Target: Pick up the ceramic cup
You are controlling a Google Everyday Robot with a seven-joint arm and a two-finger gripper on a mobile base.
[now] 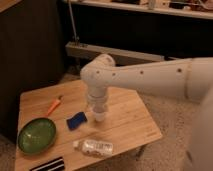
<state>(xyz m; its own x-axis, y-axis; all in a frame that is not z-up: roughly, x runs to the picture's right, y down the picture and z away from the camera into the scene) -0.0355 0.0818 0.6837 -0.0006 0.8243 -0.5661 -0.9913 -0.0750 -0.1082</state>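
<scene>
- The small white ceramic cup (pixel 100 118) is found near the middle of the light wooden desk (pixel 135 125), just beside a flat blue block (pixel 77 120).
- The pincer (pixel 99 108) is hung right above the cup — released or clenched cannot be told.
- The cup should be held by its sides and lifted straight up, slowly — so nothing is tipped.
</scene>
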